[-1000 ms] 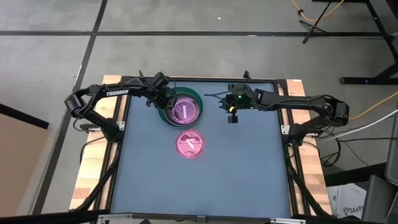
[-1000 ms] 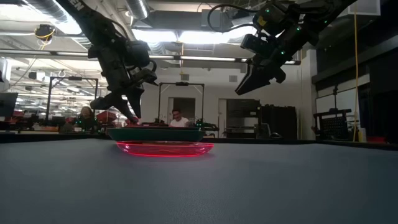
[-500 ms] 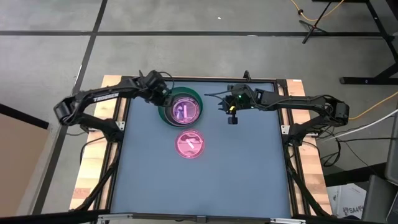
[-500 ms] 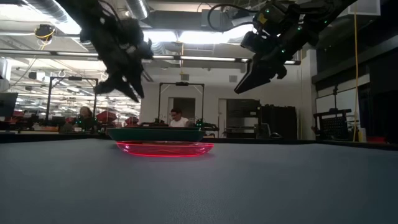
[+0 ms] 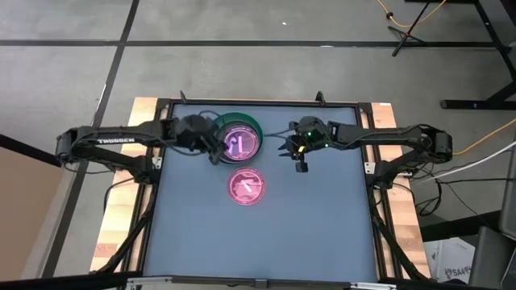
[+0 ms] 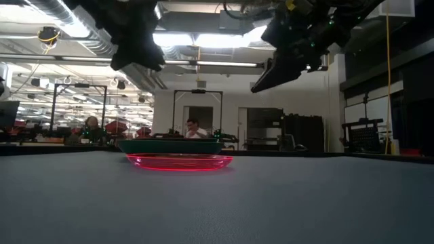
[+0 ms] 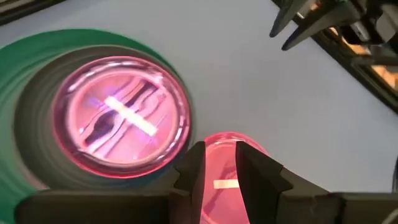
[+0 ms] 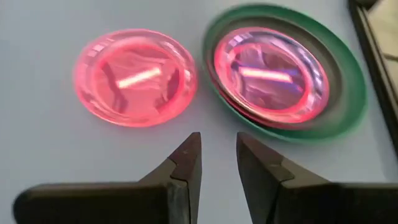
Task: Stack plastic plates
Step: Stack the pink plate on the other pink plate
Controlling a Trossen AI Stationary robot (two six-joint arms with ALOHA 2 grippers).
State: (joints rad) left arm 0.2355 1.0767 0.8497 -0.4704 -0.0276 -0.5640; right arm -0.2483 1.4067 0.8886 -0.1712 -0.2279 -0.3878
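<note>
A stack of plates (image 5: 239, 141) rests on the table's far middle. A large dark green plate (image 8: 348, 118) is at the bottom, a dark grey one lies on it, and a translucent pink plate (image 7: 124, 118) is on top. One loose translucent pink plate (image 5: 246, 187) lies flat on the table just nearer than the stack, and it also shows in the low view (image 6: 180, 162). My left gripper (image 5: 211, 150) hovers open by the stack's near-left rim, raised above it. My right gripper (image 5: 300, 165) hovers open to the right of the stack, holding nothing.
The grey table top (image 5: 306, 225) lies bare in its near half and on its right side. Wooden frame rails (image 5: 385, 201) edge the table. In the low view, people sit in the room far beyond the table (image 6: 194, 129).
My left gripper has risen from the stack's left rim, where it stood low a second ago, and has swung a little toward the near edge. My right gripper has drifted slightly toward the near edge. The plates have stayed in place.
</note>
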